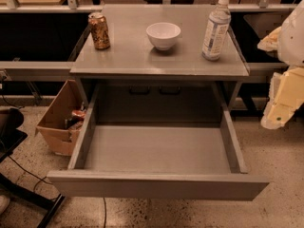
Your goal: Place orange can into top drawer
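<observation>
— Where do we see the orange can (99,31)?

— Upright on the table (142,61), near the middle of its left edge. It is well apart from the white bowl (163,35) in the middle and from the water bottle (216,28) standing on the right side.

— And the top drawer (156,185)?

— We see it pulled out wide below the tabletop, its flat front panel nearest to us and its bare grey bottom showing (the can is not in it yet).

— Where do we find the gripper (281,103)?

— At the right edge of the view: a pale cream piece hanging beside the table, just right of the drawer's back corner and apart from the can. It is open.

— What else do we see close by?

— A cardboard box (54,122) on the floor, just left of the drawer, with a few things inside that we cannot tell apart.
</observation>
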Controlling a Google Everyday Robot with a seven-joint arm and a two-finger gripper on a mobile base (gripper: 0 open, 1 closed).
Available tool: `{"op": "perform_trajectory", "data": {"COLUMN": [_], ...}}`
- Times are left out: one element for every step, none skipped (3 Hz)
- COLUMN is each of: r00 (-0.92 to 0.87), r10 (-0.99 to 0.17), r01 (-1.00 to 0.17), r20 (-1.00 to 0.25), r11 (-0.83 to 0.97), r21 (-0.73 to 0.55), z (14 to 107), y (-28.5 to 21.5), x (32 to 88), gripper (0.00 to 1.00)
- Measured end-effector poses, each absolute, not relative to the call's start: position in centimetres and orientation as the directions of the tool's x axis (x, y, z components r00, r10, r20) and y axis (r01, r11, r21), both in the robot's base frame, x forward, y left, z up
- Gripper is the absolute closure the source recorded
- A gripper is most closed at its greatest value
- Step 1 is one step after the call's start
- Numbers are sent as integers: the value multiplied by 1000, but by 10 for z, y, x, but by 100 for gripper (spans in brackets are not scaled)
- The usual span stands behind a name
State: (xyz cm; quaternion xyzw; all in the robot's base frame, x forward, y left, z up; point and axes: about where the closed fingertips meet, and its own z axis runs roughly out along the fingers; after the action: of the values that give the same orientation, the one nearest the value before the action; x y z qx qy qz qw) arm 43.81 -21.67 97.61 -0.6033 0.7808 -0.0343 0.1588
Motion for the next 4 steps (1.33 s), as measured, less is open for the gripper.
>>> {"op": "perform_trajectory", "data": {"r00": [-222, -210, -163, -146], "r10": [-953, -926, -858, -708], "r01": [-931, -909, -895, -883], "r20": [-207, -314, -487, -691], "r11": [270, 303, 336, 408], "r21": [-245, -285, -293, -231], "z": [976, 961, 938, 909], "y": [-217, -212, -190, -156], "x": [438, 459, 497, 538], "gripper": [0, 0, 0, 0]}}
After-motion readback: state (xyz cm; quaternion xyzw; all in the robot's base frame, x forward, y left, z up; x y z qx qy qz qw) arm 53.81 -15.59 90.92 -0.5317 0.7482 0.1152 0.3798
